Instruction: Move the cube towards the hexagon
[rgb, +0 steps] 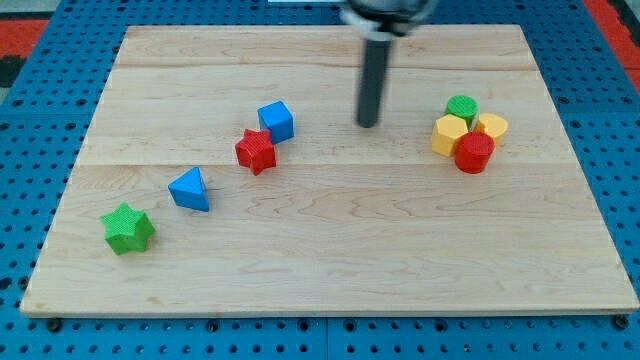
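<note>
Camera view: wooden board (330, 270) on a blue pegboard base, with my tip (368, 124) resting on the upper middle of the board; the arm carries no claw, only a bare rod, so nothing is clasped or released. The blue cube (276, 121), the task's thing, lies toward the upper left of centre, apart from my tip on its left side, with the red star (256, 151) touching or just beside the cube's lower-left corner. The likely target, the yellow hexagon (450, 134), sits near the right edge in a tight cluster with a green cylinder (462, 108), a second yellow block (491, 127) and a red cylinder (474, 152). Risk, as a judgement: my tip stands between cube and hexagon, on the wrong side for pushing rightward; circling round could clip the red star, and an off-centre shove would spin the cube aside, or an overlong one scatter the cluster. A blue triangular block (190, 189) and a green star (127, 229) trail toward the lower-left corner, clear of the path
</note>
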